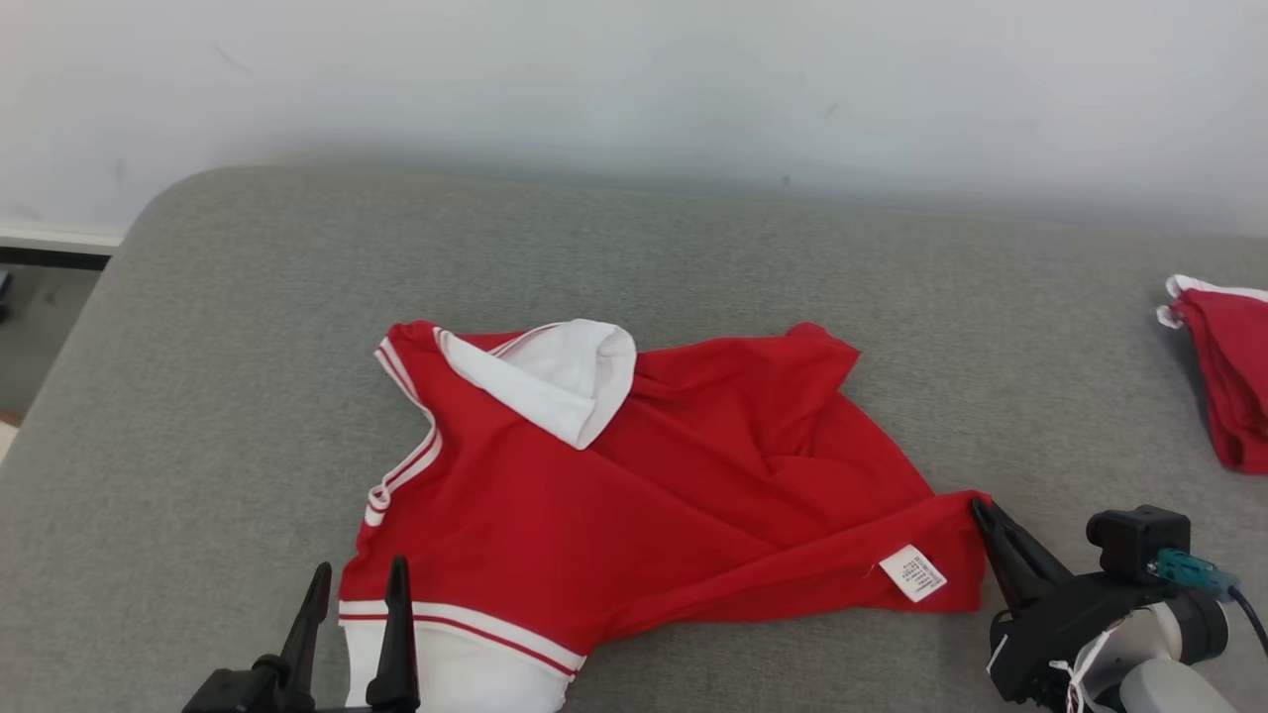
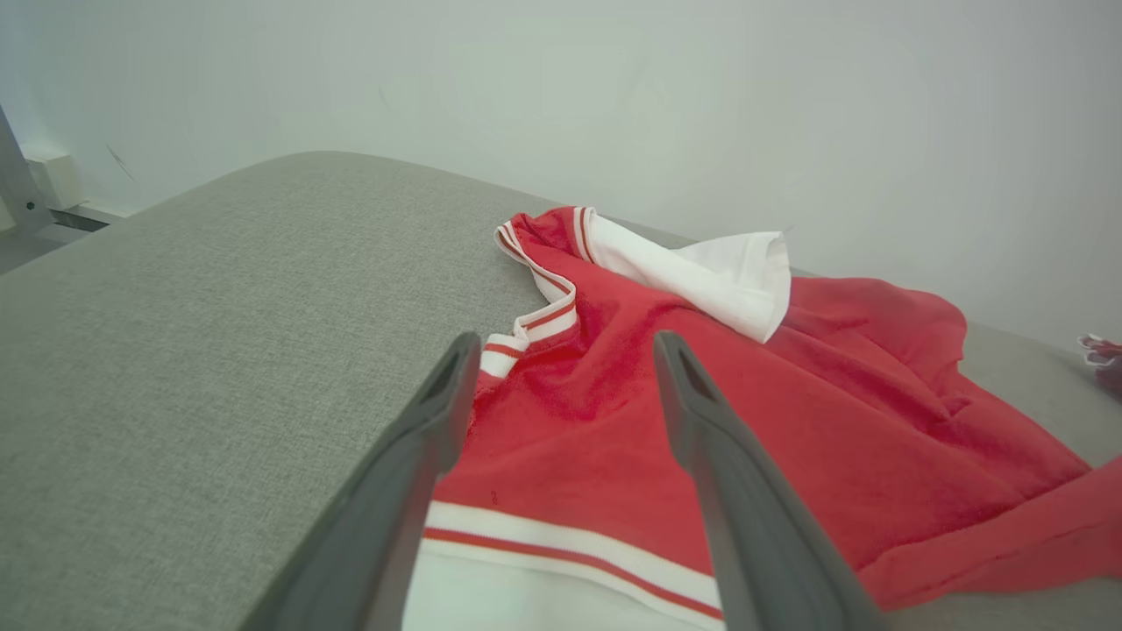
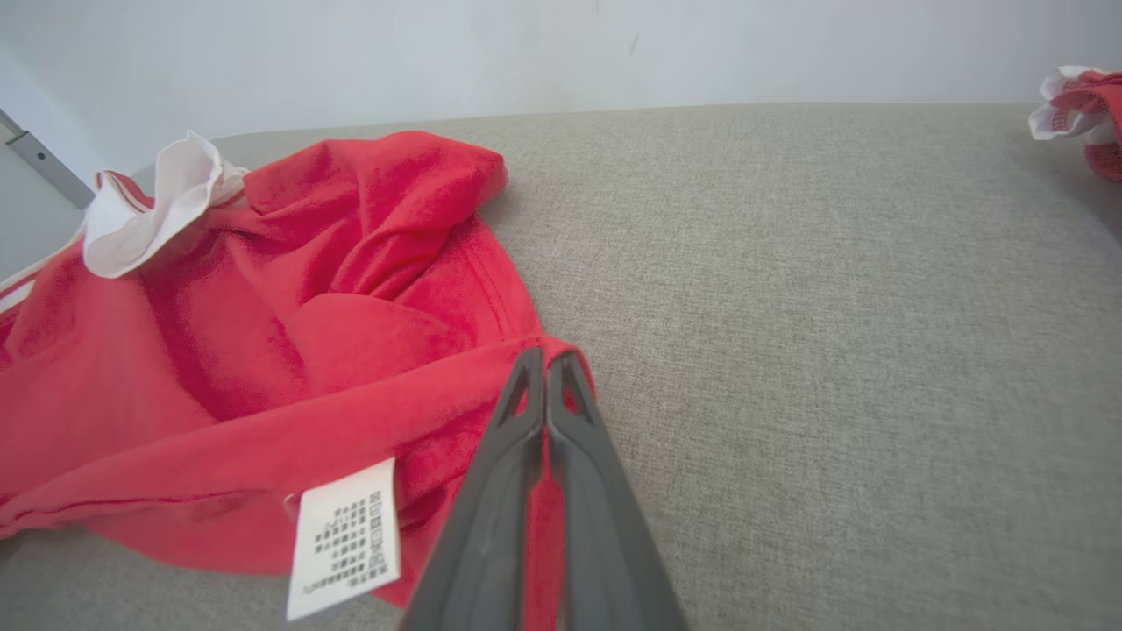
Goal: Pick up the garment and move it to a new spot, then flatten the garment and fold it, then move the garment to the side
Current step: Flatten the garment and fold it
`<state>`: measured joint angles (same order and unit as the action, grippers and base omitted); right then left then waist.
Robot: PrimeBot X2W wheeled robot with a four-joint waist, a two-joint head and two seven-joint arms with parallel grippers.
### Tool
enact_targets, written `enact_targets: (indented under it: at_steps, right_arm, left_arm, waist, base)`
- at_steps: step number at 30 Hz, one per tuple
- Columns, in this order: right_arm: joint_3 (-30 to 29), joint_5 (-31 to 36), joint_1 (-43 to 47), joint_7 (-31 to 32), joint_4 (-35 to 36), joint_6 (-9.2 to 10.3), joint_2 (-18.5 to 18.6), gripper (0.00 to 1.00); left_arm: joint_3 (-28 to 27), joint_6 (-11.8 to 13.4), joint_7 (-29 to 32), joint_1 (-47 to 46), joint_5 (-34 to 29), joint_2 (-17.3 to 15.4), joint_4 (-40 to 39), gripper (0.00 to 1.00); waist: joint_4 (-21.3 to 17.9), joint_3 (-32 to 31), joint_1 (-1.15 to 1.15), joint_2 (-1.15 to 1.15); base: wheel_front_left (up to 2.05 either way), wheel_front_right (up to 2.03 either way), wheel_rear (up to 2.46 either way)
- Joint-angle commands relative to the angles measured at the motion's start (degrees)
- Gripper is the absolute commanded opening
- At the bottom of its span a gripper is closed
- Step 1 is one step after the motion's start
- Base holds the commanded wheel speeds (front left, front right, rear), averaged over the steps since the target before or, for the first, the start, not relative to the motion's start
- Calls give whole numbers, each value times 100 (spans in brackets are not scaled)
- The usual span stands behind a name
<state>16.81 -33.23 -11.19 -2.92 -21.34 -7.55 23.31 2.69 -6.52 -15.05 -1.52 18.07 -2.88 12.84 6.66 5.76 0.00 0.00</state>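
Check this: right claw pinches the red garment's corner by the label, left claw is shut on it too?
No: the left wrist view shows the left claw open over the red garment. The right claw does pinch its corner by the label.

l tool (image 2: 565, 342) fingers apart over red garment (image 2: 815, 412) w/ white-striped hem, on grey cushion (image 2: 202, 307).

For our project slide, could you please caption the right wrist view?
Right gripper shut on a corner of the red garment, beside its care label, on a grey surface.
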Motion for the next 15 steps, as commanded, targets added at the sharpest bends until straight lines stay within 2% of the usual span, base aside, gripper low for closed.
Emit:
enact_targets:
  at_steps: [1, 2, 3, 4, 5, 6, 10, 15]
  right_arm:
    - [109, -86, -216, -99, -383, 11, -28, 0]
    - [156, -143, -296, -140, -551, 11, -55, 0]
    - [211, -169, -359, -192, -702, 11, -73, 30]
    - [211, -169, -359, -192, -702, 11, -73, 30]
    - [261, -188, -407, -259, -809, 11, -79, 78]
    - [291, -243, -441, -351, -904, 11, -85, 100]
    - [417, -370, -443, -769, -1114, 11, -55, 100]
    - [426, -476, -140, -1132, -928, 11, 45, 100]
  left_arm:
    - [49, 34, -22, -106, 80, 1, 45, 100]
    - [71, 39, -22, -116, 94, 0, 57, 100]
    - [81, 42, -22, -118, 106, 0, 67, 100]
    - [81, 42, -22, -118, 106, 0, 67, 100]
    - [87, 36, -22, -113, 111, 0, 80, 100]
    - [89, 37, -22, -106, 104, 2, 90, 100]
    - [-1, 49, -22, -24, 106, 2, 86, 100]
    - [-98, 59, -22, 27, 91, 2, 61, 100]
  waist:
    - [170, -32, 0, 0]
    - [197, -38, 0, 0]
    - [213, -43, 0, 0]
    - [213, -43, 0, 0]
    - [225, -50, 0, 0]
    - [228, -55, 0, 0]
    - [147, -73, 0, 0]
    - [-3, -64, 0, 0]
  base:
    - [0, 0, 0]
    - [0, 0, 0]
    - [0, 0, 0]
    - [0, 0, 0]
    - [0, 0, 0]
    - [0, 0, 0]
    - [0, 0, 0]
    - [0, 0, 0]
